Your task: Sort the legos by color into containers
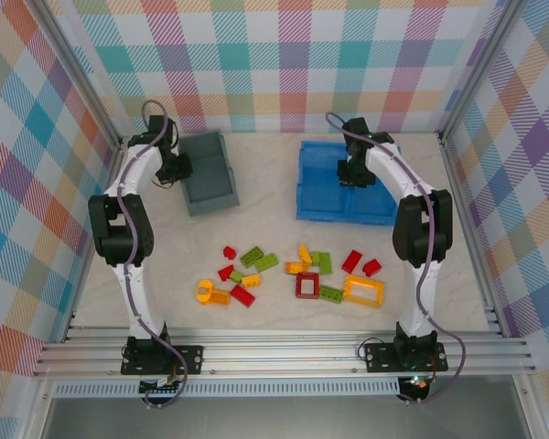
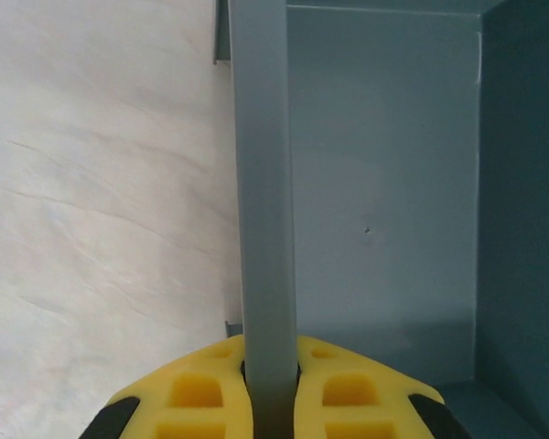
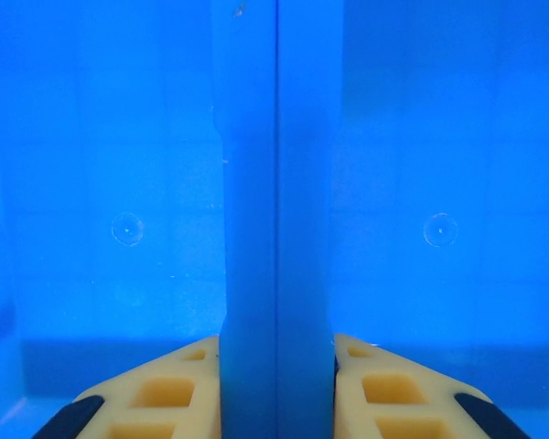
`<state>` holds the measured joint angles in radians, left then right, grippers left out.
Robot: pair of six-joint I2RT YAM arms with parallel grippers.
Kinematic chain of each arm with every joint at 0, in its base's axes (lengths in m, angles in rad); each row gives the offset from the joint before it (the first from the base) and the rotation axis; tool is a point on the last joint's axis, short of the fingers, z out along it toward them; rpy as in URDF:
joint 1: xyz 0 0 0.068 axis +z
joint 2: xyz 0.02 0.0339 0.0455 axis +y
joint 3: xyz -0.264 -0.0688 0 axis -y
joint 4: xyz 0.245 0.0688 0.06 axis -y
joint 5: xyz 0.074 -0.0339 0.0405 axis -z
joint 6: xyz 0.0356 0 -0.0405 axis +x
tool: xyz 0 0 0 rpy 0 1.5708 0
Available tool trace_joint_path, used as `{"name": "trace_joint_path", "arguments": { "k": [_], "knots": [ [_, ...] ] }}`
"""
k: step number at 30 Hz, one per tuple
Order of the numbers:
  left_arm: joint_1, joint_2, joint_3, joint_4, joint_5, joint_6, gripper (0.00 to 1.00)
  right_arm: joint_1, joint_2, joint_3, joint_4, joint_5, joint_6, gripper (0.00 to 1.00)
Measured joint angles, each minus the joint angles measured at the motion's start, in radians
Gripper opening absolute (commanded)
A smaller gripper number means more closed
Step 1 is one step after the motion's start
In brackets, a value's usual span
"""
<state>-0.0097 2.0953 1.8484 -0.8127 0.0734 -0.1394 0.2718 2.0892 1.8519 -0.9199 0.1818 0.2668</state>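
At the table's (image 1: 256,229) far edge, your left gripper (image 2: 270,389) clamps the grey bin's (image 1: 210,174) wall and your right gripper (image 3: 276,384) the blue bin's (image 1: 325,197) divider, all legos (image 1: 306,284) unsorted near the front edge.

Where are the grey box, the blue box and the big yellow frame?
grey box (image 1: 212,174): top view, on its bare floor.
blue box (image 1: 318,187): top view, on the left compartment's floor.
yellow frame (image 1: 366,281): top view, on its far edge.

A pale, marble-patterned desk (image 1: 265,192) is enclosed by pastel plaid walls (image 1: 284,55) on its left, far and right sides. Aluminium rails (image 1: 284,352) run along its near edge.
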Motion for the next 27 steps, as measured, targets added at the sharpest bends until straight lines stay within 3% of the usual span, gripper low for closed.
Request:
{"name": "trace_joint_path", "arguments": {
  "k": [6,12,27],
  "knots": [
    [-0.106,-0.089,-0.137,0.036,0.034,0.033,0.00,0.050,-0.022,-0.035,0.013,-0.007,0.000,0.10],
    [-0.195,-0.103,-0.163,0.060,0.021,0.032,0.00,0.105,-0.022,-0.026,0.010,-0.020,0.001,0.10],
    [-0.211,-0.076,-0.108,0.023,-0.046,0.026,0.00,0.132,0.101,0.168,-0.051,-0.037,0.031,0.09]
  ]
}}
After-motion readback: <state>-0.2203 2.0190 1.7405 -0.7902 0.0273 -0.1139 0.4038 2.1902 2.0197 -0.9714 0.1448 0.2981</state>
